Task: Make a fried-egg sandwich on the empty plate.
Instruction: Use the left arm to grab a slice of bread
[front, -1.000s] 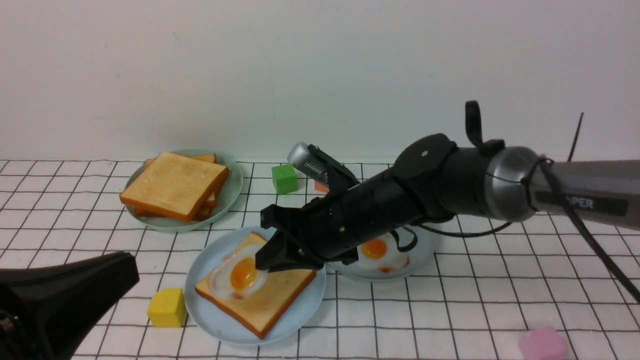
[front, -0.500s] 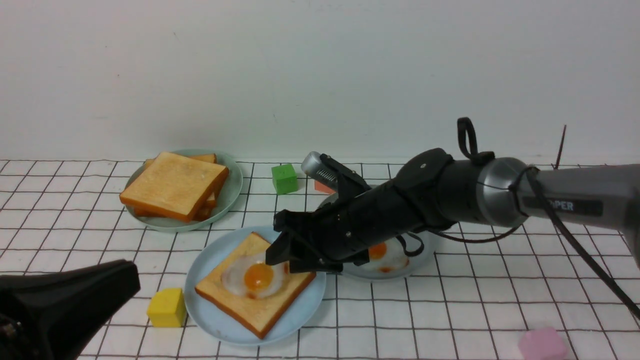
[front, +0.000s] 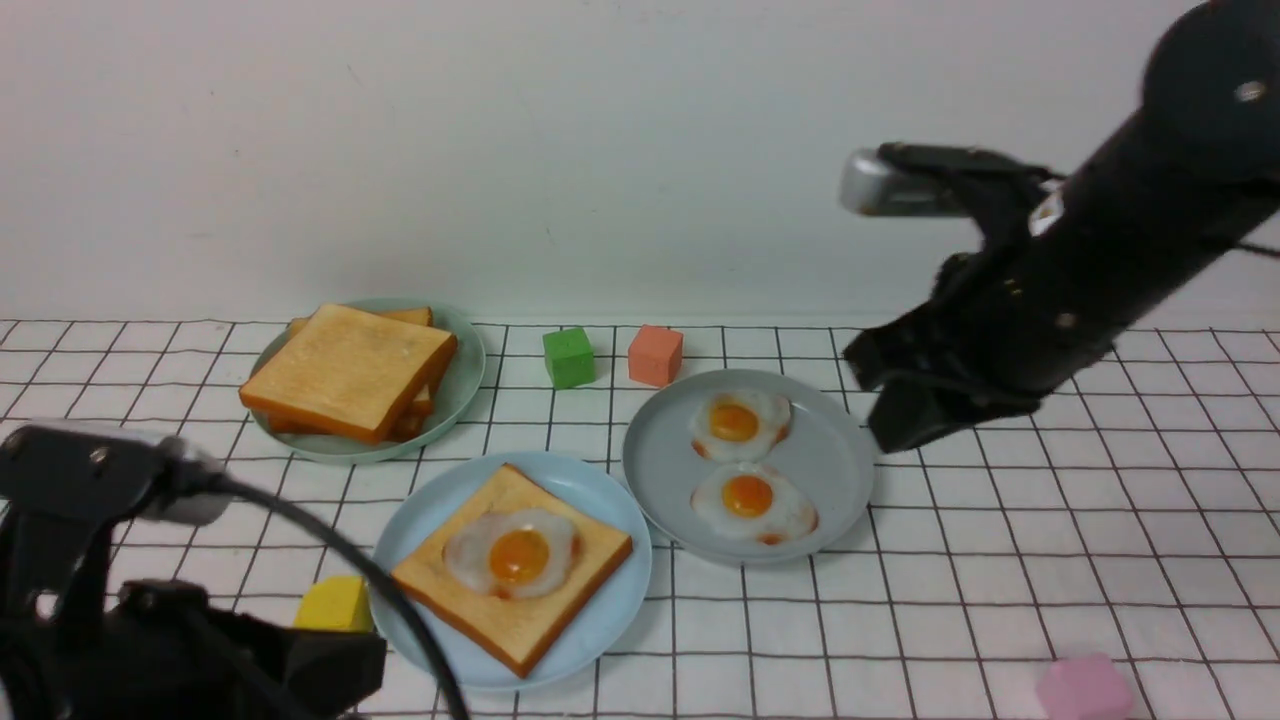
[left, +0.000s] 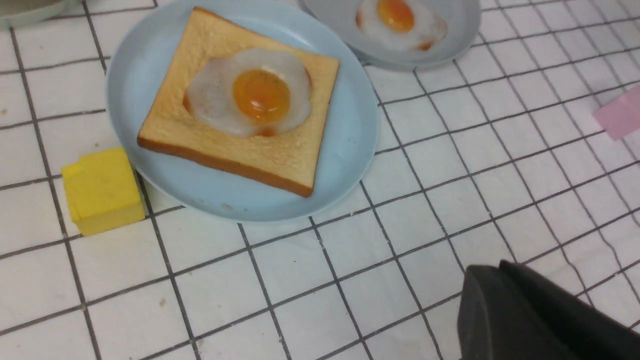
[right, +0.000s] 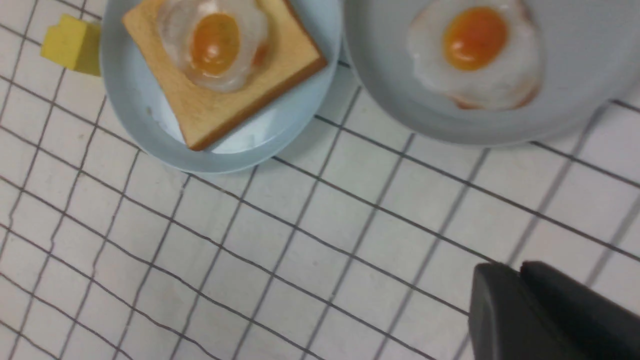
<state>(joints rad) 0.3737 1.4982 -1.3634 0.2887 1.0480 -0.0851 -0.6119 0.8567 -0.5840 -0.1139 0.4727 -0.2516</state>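
Observation:
The sky-blue plate (front: 600, 625) sits front centre with one toast slice (front: 540, 600) on it and a fried egg (front: 512, 553) on the toast. No second slice covers the egg. The plate (left: 350, 140), toast (left: 235, 150) and egg (left: 260, 95) also show in the left wrist view, and the toast (right: 225, 110) and egg (right: 215, 42) in the right wrist view. My right gripper (front: 872, 405) is shut and empty, raised at the right of the grey-blue plate. My left gripper (front: 370, 668) is shut and empty, raised at the front left of the sky-blue plate.
A grey-blue plate (front: 660, 470) holds two fried eggs (front: 745, 465). A pale green plate (front: 465, 385) at the back left holds stacked toast (front: 345, 370). A green cube (front: 568, 357) and a salmon cube (front: 655, 354) lie behind, a yellow cube (front: 335, 605) front left, a pink cube (front: 1085, 688) front right.
My right gripper has let go of the egg, which now lies centred on the toast, and has drawn back up and to the right. My left arm has come down at the front left.

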